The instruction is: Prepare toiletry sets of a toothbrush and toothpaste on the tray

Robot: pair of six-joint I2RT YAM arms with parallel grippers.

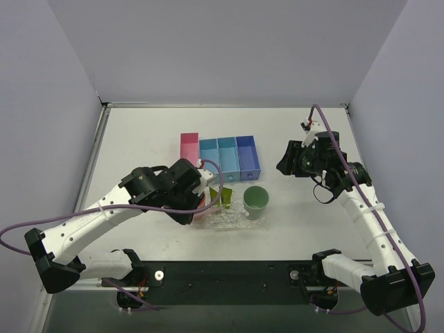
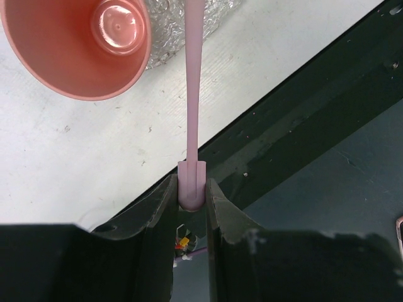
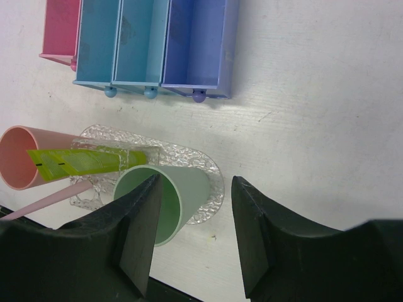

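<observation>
My left gripper is shut on the end of a pink toothbrush, whose handle runs out toward the clear bumpy tray. Its head is between the fingertips. In the top view the left gripper hangs over the tray's left end. A yellow-green toothpaste tube leans in what looks like a clear cup in the tray's middle. The toothbrush points toward that cup. My right gripper is open and empty, and it hovers right of the bins.
A pink cup stands at the tray's left end and a green cup at its right end. A row of one pink and several blue bins sits just behind the tray. The black base rail runs along the near edge.
</observation>
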